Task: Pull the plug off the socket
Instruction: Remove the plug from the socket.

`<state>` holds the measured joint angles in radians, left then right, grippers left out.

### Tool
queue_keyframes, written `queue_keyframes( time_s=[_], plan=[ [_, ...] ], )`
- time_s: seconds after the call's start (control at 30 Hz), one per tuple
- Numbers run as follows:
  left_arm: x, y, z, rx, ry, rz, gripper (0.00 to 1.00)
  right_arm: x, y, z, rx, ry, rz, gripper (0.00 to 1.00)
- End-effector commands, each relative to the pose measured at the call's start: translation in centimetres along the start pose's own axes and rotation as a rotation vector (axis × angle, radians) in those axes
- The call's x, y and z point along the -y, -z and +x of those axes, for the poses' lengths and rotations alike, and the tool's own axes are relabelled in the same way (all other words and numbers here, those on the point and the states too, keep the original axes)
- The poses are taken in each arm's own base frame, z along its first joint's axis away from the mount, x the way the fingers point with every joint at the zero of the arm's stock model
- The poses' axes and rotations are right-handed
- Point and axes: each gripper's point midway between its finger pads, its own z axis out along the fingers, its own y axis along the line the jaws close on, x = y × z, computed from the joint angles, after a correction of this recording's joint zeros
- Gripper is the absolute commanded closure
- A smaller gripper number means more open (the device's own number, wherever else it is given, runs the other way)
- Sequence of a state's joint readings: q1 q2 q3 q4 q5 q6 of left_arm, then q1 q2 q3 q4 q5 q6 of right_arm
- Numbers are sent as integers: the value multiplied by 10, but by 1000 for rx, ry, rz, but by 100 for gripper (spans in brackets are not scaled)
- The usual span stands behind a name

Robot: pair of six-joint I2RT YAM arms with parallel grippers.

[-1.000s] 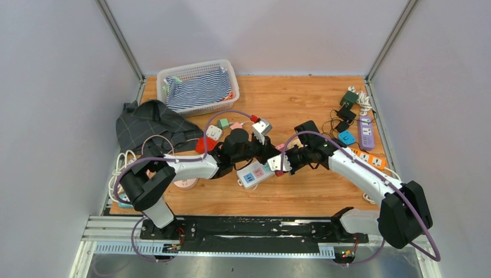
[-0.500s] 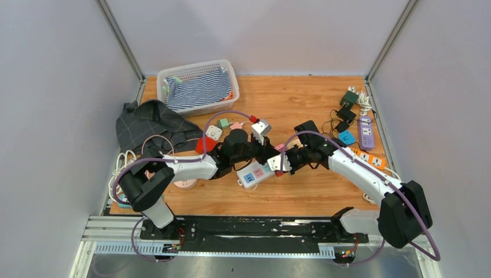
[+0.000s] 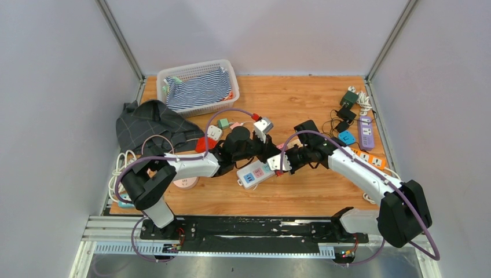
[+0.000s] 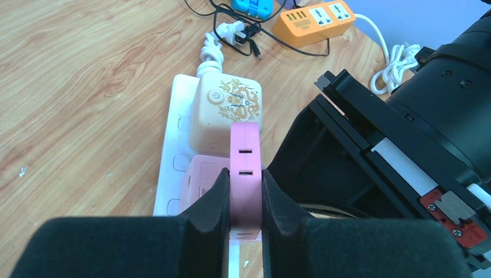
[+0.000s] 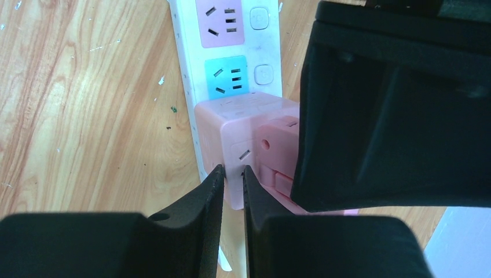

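with the left gripper [image 4: 245,176], holding the thin pink plug [image 4: 245,145] tight, touching the pink cube [image 5: 231,121] on the white strip [image 5: 186,63], mid desk [image 4: 87,87]. down by the cube with the right gripper [image 5: 232,169], clenched on it. looks not pulled off yet.

At mid-table [image 3: 289,98], your left gripper [image 4: 246,186] and right gripper [image 5: 233,180] meet from either side over the power strip [image 3: 253,174]. The plug [image 4: 245,150] sits between the left fingers, above the cube adapter [image 5: 231,116] seated on that strip. Behind and to the left stands a basket [image 3: 233,84] with cloth [image 3: 197,88] in it, a garment [image 3: 150,124] lying before it. Along the right edge lie chargers [image 3: 347,104] and two further strips [image 3: 366,132].
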<state>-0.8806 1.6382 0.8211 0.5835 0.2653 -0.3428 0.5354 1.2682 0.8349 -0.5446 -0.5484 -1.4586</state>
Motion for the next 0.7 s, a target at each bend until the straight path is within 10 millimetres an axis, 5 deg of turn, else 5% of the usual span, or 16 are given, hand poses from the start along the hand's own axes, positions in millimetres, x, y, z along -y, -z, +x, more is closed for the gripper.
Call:
queue_keyframes(
  time_s=[0.0,0.4,0.67],
  plan=[
    [37,-7,7,-37,24,147,100,-78,-20,21,-69,-141,-269,83],
    [26,19,17,-26,10,74,100,-80,-21,21,-73,-143,-282,83],
    [41,-2,-5,-6,18,155,100,-80,-21,21,-77,-142,-286,83]
  ],
)
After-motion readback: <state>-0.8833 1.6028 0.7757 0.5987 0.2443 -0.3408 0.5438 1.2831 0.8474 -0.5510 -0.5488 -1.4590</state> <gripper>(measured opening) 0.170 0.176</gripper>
